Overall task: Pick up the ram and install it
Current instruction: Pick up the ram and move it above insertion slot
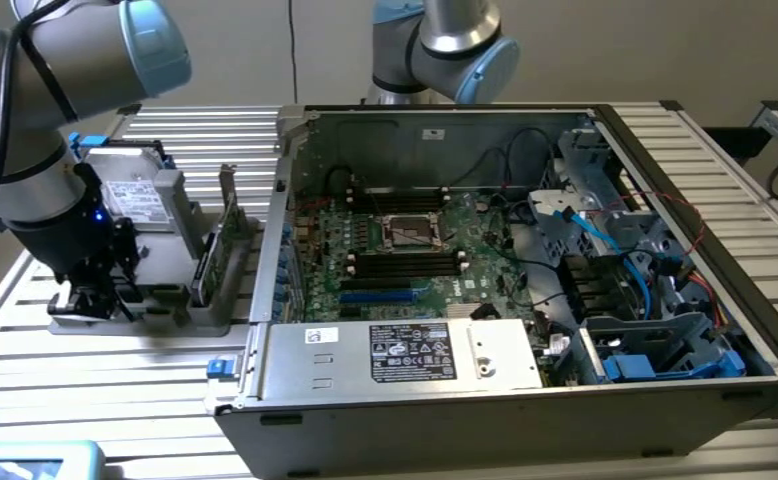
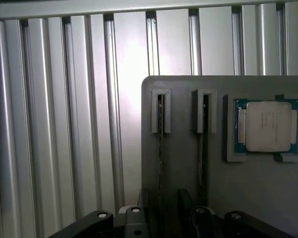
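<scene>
Two ram sticks stand on edge in narrow slots of a grey holder (image 2: pixel 188 109); one ram (image 2: pixel 160 148) lies nearer the holder's edge, the other ram (image 2: pixel 203 144) beside it. My gripper (image 2: pixel 164 214) hangs low over the first stick, its dark fingers (image 2: pixel 144 206) apart on either side of it, open and not touching it. In the exterior view the gripper (image 1: pixel 89 298) is down at the holder (image 1: pixel 162 315), at that view's left of the open computer case (image 1: pixel 496 260). Black memory slots (image 1: pixel 403 262) run across the motherboard beside the CPU socket (image 1: pixel 409 230).
A CPU (image 2: pixel 266 125) sits in a recess of the holder. A hard drive (image 1: pixel 136 190) and an upright card with a metal bracket (image 1: pixel 216 255) stand on the holder. A power supply (image 1: pixel 403 355) and blue cables (image 1: pixel 589 235) crowd the case. A second arm (image 1: pixel 436 45) stands behind.
</scene>
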You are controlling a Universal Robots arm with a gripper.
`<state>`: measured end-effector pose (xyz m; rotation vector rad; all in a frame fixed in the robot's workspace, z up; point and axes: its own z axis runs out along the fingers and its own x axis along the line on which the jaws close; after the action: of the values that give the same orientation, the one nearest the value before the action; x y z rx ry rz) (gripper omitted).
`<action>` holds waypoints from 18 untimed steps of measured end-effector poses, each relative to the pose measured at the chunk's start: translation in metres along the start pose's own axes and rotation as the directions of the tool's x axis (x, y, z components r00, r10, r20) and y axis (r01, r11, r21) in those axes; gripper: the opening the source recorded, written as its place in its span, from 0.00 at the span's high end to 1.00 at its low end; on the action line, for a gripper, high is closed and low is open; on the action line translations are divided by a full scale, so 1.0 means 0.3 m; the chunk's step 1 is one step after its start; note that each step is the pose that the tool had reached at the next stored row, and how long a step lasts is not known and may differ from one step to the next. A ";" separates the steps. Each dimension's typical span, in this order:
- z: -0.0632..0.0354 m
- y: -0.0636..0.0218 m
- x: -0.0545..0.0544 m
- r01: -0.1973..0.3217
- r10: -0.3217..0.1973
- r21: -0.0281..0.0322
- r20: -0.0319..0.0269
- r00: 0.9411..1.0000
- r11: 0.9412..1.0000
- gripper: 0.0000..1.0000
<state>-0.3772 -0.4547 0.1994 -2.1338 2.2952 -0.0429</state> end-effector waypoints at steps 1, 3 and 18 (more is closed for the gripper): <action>0.003 0.000 0.000 0.000 0.000 0.000 0.000 1.000 1.000 0.64; 0.004 0.000 0.000 0.000 0.000 0.000 0.000 1.000 1.000 0.65; -0.120 0.008 0.004 0.004 -0.004 0.010 -0.001 1.000 1.000 0.87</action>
<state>-0.3804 -0.4551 0.2352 -2.1337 2.2859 -0.0554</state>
